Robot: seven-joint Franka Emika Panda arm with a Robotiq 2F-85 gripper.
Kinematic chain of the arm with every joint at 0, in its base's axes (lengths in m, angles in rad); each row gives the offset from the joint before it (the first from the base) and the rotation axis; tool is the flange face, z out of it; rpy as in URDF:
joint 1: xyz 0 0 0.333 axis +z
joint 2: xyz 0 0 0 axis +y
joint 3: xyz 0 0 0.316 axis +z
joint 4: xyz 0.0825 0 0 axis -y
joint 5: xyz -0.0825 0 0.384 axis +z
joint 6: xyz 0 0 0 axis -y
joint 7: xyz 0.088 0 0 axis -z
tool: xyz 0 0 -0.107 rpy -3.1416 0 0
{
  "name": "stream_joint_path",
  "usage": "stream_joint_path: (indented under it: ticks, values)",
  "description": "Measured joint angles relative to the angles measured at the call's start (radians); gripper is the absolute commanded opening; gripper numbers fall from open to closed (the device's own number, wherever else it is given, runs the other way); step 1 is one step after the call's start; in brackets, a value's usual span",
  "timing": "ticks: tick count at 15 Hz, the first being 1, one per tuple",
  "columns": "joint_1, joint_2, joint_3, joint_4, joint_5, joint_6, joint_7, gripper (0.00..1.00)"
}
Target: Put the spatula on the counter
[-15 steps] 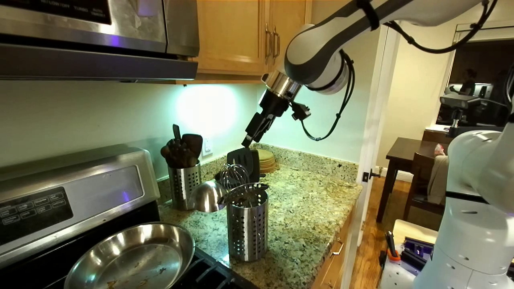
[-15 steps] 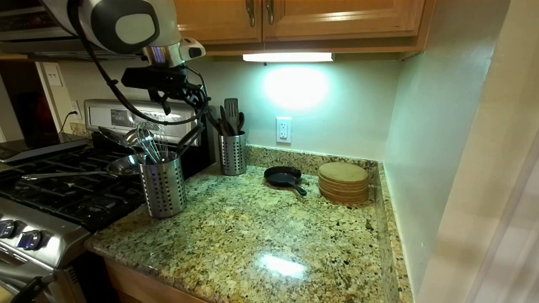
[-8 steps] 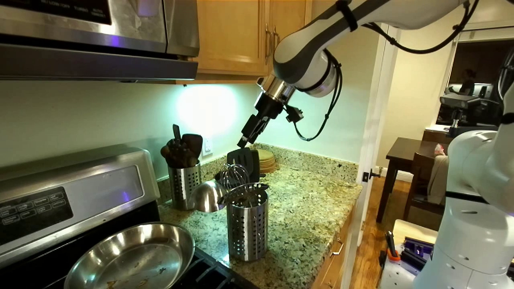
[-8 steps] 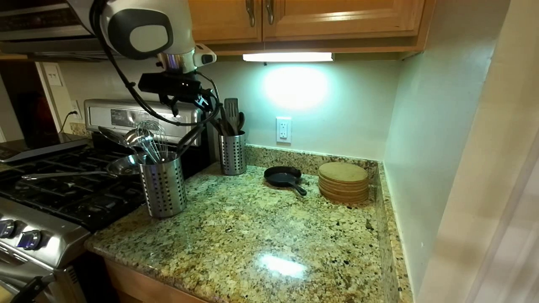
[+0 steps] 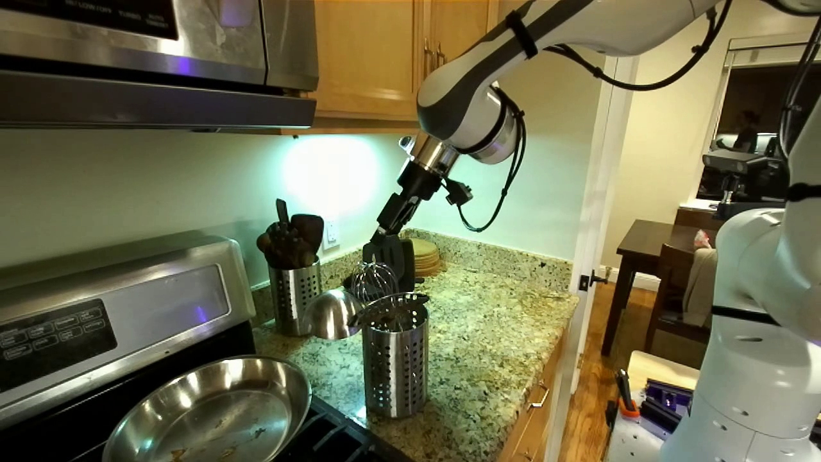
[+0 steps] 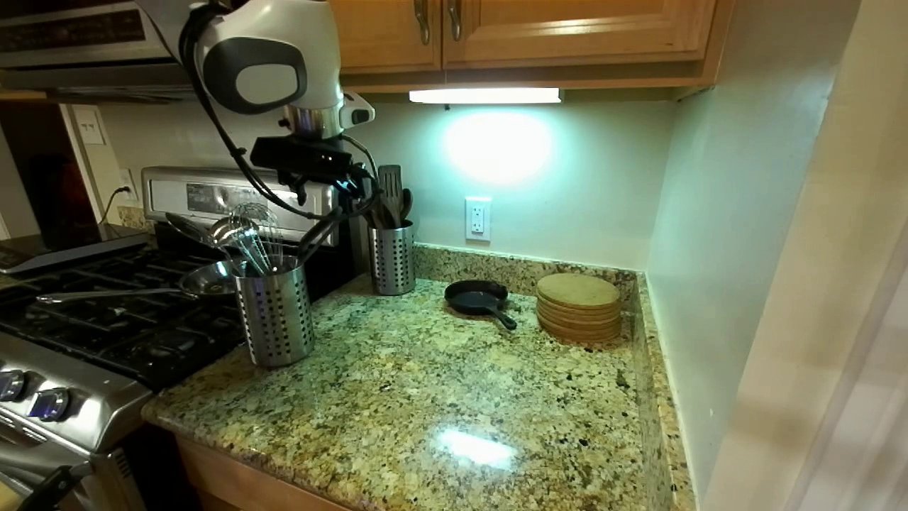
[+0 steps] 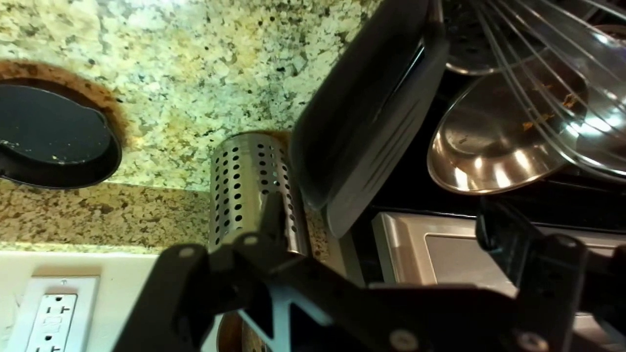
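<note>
Operating from a distance, I found two candidates for the task, a solid spatula and a slotted spatula, both black, standing head up in the near holder, handles largely hidden. Which was meant I could not tell; neither lay on the counter. The gripper hung by the heads, its jaws spread and holding nothing; contact could not be confirmed. In my judgement either spatula would prove light, its head thin and springy, smooth enough to slip, hardly fragile. I rated a squeeze across the flat faces, close to the neck, the soundest hold; a pinch at the tip would probably let it swing. The whisk, to their left in an exterior view, seemed likely to snag during the lift.
</note>
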Motion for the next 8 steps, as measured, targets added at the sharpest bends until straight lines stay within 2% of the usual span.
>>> stream_joint_path:
  ticks: [8]
  values:
    - [-0.034,0.032,0.053,0.035,0.027,-0.019,-0.016,1.0]
